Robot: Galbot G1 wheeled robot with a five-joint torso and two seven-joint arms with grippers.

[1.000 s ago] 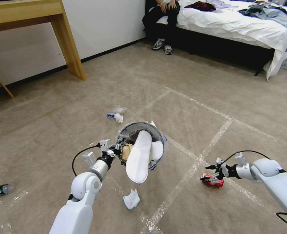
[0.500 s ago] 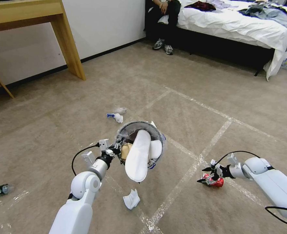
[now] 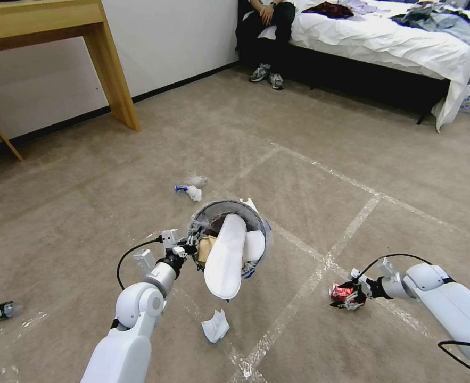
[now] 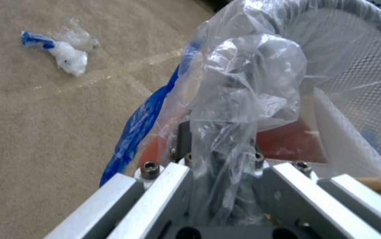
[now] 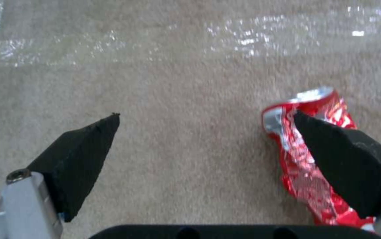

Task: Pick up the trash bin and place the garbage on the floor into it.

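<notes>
My left gripper [image 3: 191, 246] holds the trash bin [image 3: 213, 208] off the floor [image 3: 320, 175], shut on its grey rim [image 4: 378, 20] with the clear bag bunched around its fingers. A white slipper [image 3: 225, 258] sticks out over the bin's near side, above brown paper. To the right, my right gripper [image 3: 346, 299] is a little above the carpet, open. The crushed red can [image 3: 341, 291] lies below one finger [image 5: 349, 159], and the other finger [image 5: 79, 152] stands well apart. Only bare carpet shows between them.
Other garbage lies about: a white tissue [image 3: 215, 325] near the bin, a blue-and-white wrapper [image 3: 189, 190] beyond it, a small bottle [image 3: 0, 310] far left. A wooden desk leg [image 3: 112, 69] stands back left and a bed [image 3: 394, 45] back right. White tape lines [image 3: 352, 226] cross the carpet.
My right gripper has come down and a little nearer to me, ending above the red can. The left arm and bin have stayed put.
</notes>
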